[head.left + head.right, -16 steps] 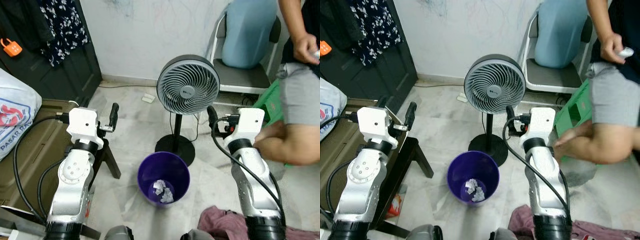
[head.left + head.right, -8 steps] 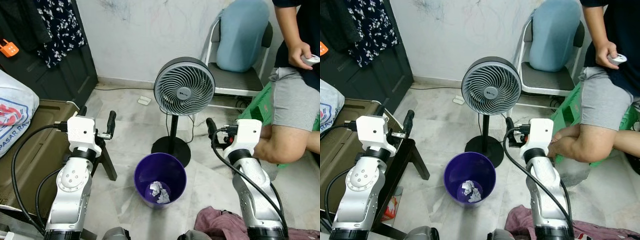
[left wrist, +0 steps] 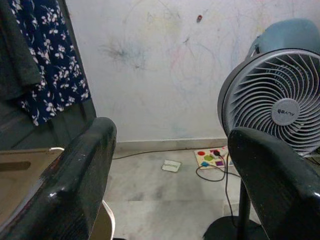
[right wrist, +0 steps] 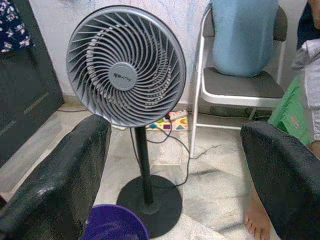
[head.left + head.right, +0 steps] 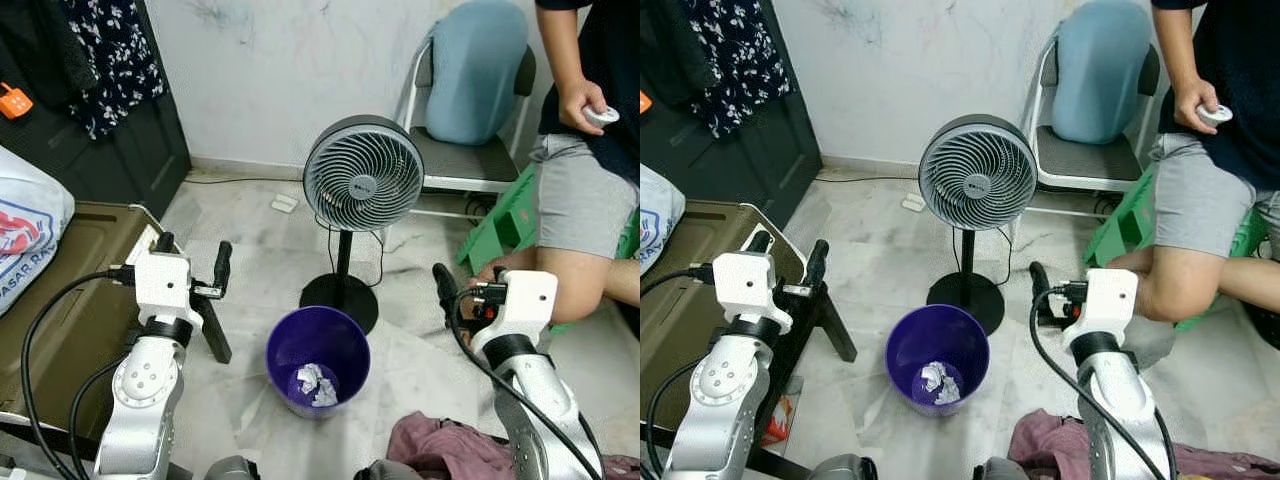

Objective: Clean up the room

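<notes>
A purple bin (image 5: 318, 352) stands on the marble floor between my arms, with crumpled white paper (image 5: 315, 383) lying in its bottom. A maroon cloth (image 5: 448, 452) lies heaped on the floor at the near right. My left gripper (image 5: 193, 260) hovers left of the bin, open, nothing between its fingers. My right gripper (image 4: 175, 127) is raised to the right of the bin, also open and empty; one black finger (image 5: 442, 284) points toward the fan.
A grey pedestal fan (image 5: 362, 180) stands just behind the bin, its cord trailing on the floor. Behind it is a white chair (image 5: 462, 160) with a blue cushion. A person (image 5: 585, 150) sits at the right beside a green crate (image 5: 502, 215). A brown case (image 5: 70, 290) lies at the left.
The whole view has shifted, so the camera has moved. My right gripper now sits lower and farther right in the picture. Both grippers stay open and empty.
</notes>
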`<state>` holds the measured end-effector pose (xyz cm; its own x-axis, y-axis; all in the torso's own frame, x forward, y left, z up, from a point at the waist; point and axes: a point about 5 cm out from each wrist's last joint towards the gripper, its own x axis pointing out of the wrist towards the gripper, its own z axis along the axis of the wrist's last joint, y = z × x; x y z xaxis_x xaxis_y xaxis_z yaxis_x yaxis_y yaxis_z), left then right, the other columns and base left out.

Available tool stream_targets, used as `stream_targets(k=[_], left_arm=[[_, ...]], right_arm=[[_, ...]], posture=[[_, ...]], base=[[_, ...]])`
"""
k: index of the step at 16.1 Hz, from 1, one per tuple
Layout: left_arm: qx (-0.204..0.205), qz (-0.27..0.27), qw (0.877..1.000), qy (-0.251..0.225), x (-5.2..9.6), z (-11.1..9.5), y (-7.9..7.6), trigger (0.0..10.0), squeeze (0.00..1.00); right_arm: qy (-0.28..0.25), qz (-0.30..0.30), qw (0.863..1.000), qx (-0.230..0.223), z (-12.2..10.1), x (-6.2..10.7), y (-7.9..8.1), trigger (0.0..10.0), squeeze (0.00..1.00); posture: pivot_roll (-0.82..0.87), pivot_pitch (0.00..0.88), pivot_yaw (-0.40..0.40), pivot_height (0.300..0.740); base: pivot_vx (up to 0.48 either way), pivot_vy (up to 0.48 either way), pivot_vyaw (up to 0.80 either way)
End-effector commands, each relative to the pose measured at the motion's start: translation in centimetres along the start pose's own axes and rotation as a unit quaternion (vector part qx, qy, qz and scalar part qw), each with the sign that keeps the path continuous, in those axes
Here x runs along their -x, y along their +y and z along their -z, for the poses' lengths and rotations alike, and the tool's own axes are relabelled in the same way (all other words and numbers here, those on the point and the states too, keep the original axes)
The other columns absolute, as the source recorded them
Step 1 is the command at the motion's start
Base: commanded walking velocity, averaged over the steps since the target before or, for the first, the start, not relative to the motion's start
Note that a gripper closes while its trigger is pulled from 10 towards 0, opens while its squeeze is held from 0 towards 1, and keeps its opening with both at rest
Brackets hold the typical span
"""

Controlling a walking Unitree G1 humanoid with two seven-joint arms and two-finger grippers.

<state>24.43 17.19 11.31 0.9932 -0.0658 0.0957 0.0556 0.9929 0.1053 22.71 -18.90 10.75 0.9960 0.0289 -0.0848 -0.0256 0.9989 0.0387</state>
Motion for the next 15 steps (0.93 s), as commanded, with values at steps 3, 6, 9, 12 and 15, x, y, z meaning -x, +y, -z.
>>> stream_targets(k=[3,6,9,12,15], left_arm=[[0.001,0.002,1.000,-0.004,-0.1,-0.6,-0.1,10.0,0.00],[-0.007,0.004,1.000,-0.005,-0.4,-0.8,-0.2,10.0,0.00],[-0.010,-0.003,1.000,-0.013,-0.7,-1.4,0.1,10.0,0.00],[-0.007,-0.005,1.000,-0.009,-0.5,-1.0,-0.1,10.0,0.00],[-0.008,-0.010,1.000,-0.004,-0.7,-1.0,-0.3,10.0,0.00]], right_arm=[[-0.001,-0.023,1.000,0.011,-0.4,0.0,0.7,10.0,0.00],[-0.007,-0.036,0.999,0.022,-0.8,-0.8,1.1,10.0,0.00],[-0.018,-0.051,0.998,0.035,-1.3,-1.4,1.8,10.0,0.00],[-0.021,-0.056,0.997,0.039,-1.5,-1.7,1.9,10.0,0.00],[-0.024,-0.059,0.997,0.036,-1.6,-2.3,2.2,10.0,0.00]], posture=[[-0.15,0.000,0.011,0.740],[-0.13,0.000,0.002,0.740],[-0.13,0.000,0.004,0.740],[-0.14,0.000,0.003,0.740],[-0.13,0.000,0.003,0.740]], base=[[0.000,0.000,0.27],[0.000,0.000,0.80],[0.000,0.000,0.80],[0.000,0.000,0.80],[0.000,0.000,0.80]])
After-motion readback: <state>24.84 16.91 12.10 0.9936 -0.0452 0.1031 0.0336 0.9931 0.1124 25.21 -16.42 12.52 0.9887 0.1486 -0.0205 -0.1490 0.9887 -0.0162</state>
